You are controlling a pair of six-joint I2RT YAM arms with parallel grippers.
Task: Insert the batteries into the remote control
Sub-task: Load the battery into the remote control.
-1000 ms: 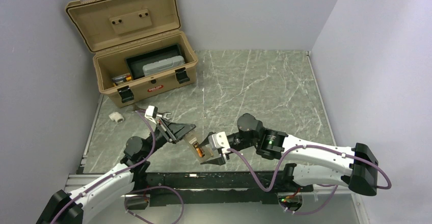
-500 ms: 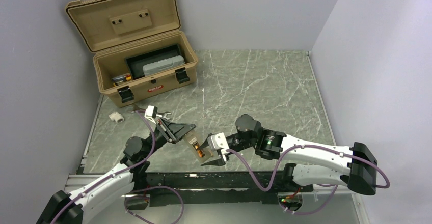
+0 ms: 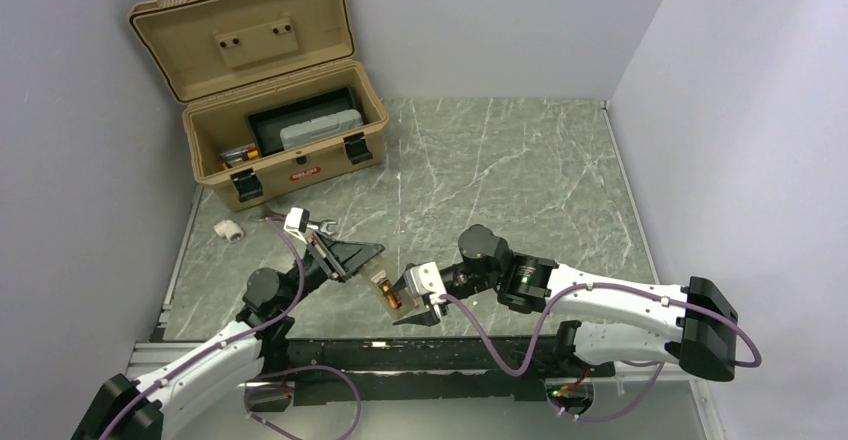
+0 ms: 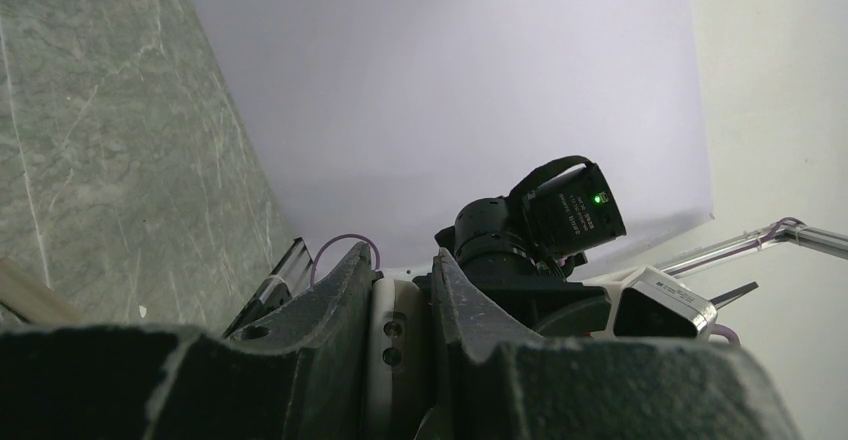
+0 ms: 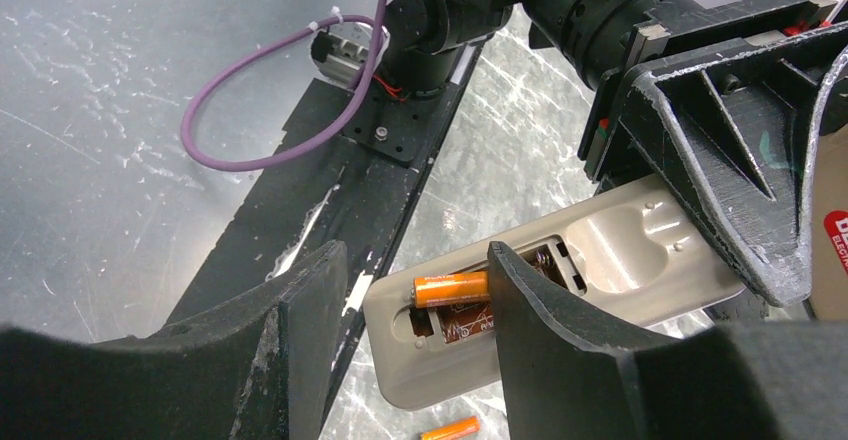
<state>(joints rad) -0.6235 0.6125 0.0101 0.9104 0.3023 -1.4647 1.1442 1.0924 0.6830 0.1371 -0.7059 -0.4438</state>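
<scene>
My left gripper (image 3: 372, 257) is shut on the remote control (image 3: 385, 291) and holds it tilted above the table's near edge, back side up. In the left wrist view the remote's white edge (image 4: 393, 340) is pinched between the dark fingers (image 4: 330, 305). The right wrist view shows the greyish back (image 5: 620, 245) with its battery recess open. One orange battery (image 5: 452, 287) lies slightly askew in the recess, its far end hidden behind my right finger (image 5: 560, 330). Another battery (image 5: 450, 428) lies on the table below. My right gripper (image 5: 415, 252) is open at the remote's recess end, holding nothing.
A tan toolbox (image 3: 225, 35) stands open at the back left with a grey case (image 3: 320, 128) inside. A small white block (image 3: 230, 228) lies on the table left of the arms. A black rail (image 3: 440, 355) runs along the near edge.
My right arm has barely moved, its gripper still at the remote's end. The left arm and the remote have stayed put.
</scene>
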